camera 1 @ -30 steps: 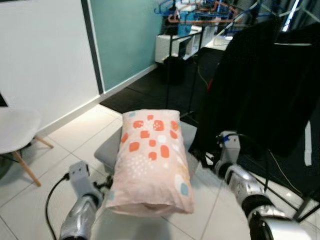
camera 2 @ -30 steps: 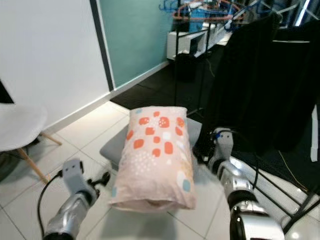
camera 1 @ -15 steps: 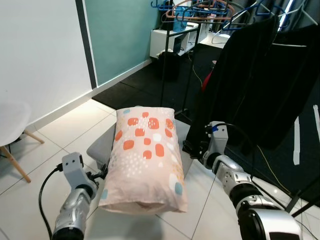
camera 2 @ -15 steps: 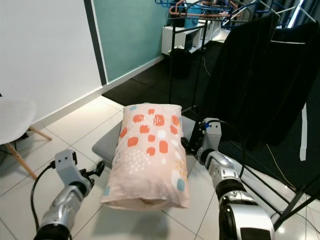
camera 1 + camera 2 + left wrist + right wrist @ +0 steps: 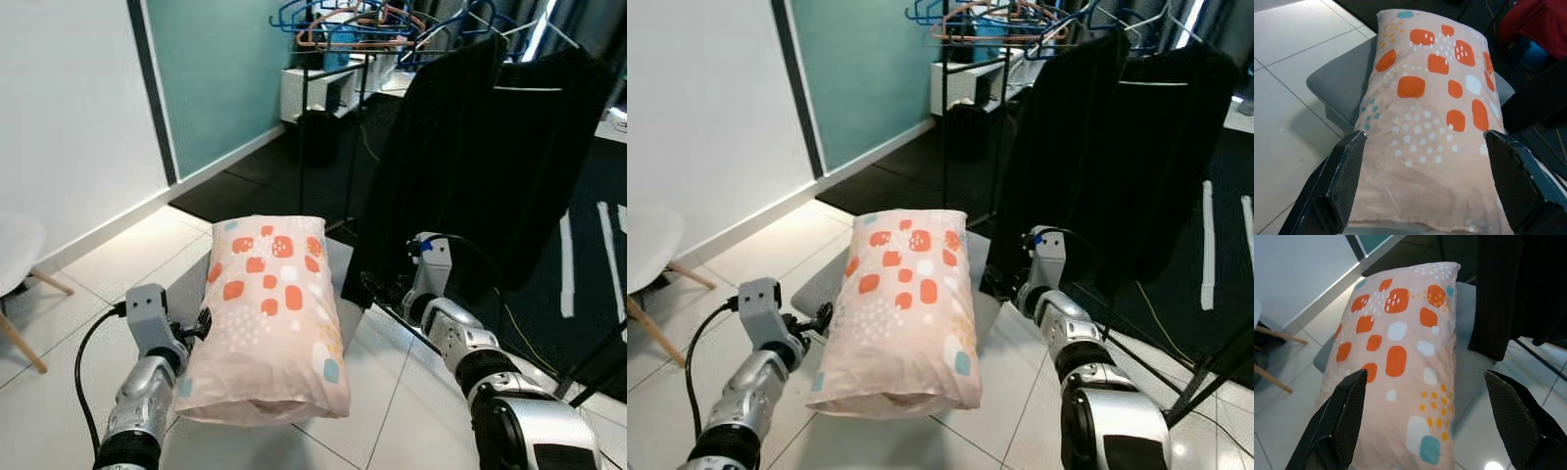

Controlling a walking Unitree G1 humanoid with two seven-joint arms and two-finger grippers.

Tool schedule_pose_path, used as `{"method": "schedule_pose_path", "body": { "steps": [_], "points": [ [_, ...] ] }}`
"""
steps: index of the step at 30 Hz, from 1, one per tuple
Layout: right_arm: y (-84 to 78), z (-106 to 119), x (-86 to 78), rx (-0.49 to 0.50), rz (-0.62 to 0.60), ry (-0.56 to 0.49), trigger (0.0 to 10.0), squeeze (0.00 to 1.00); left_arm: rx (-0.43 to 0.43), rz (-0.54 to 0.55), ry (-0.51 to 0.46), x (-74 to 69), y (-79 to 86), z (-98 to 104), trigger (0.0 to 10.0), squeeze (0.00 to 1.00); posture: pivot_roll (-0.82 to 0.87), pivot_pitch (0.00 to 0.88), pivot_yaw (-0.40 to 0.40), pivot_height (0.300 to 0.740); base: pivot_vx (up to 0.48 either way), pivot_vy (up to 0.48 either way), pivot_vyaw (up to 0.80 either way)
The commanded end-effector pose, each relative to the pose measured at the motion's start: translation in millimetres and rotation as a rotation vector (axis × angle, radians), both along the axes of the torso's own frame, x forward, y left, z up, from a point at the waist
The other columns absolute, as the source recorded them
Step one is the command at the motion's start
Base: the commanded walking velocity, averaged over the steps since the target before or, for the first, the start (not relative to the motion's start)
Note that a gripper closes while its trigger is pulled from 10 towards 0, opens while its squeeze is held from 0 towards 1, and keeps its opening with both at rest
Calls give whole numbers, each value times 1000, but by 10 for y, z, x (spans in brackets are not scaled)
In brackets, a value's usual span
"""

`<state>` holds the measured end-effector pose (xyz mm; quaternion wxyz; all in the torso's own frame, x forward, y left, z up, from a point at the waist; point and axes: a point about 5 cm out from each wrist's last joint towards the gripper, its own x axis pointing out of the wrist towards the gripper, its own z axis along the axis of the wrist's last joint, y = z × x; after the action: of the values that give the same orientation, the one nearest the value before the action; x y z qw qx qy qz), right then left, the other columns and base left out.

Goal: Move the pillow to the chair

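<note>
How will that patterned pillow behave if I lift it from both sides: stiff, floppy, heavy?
The pillow is probably soft and light: it looks puffy with wrinkled fabric. Its near end overhangs the grey cushion and droops, so expect sagging. The left pincer and right pincer flank it, both open.

no words, numbers or brand marks can be read anywhere — the pillow (image 5: 266, 313) carries only a pattern of orange, white and teal blotches and small dots, no lettering — nothing else bears legible print.
</note>
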<state>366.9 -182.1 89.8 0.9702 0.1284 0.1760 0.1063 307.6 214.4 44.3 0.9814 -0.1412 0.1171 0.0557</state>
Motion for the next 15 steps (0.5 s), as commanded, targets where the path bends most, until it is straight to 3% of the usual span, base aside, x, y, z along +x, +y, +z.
{"method": "schedule_pose_path", "body": {
  "steps": [1,7,15],
  "points": [
    [38,29,23,29,10,5,10000,0,-9,12,-23,21,62,54,10000,0,-181,0,-76,691,0,0,0],
    [17,101,61,113,-15,-1,10000,0,-6,19,-86,124,109,225,10000,0,-184,0,-76,656,0,0,0],
    [-36,229,120,196,-44,-19,10000,0,-157,5,-217,194,101,469,10000,0,-186,0,-72,616,0,0,0]
  ]
}}
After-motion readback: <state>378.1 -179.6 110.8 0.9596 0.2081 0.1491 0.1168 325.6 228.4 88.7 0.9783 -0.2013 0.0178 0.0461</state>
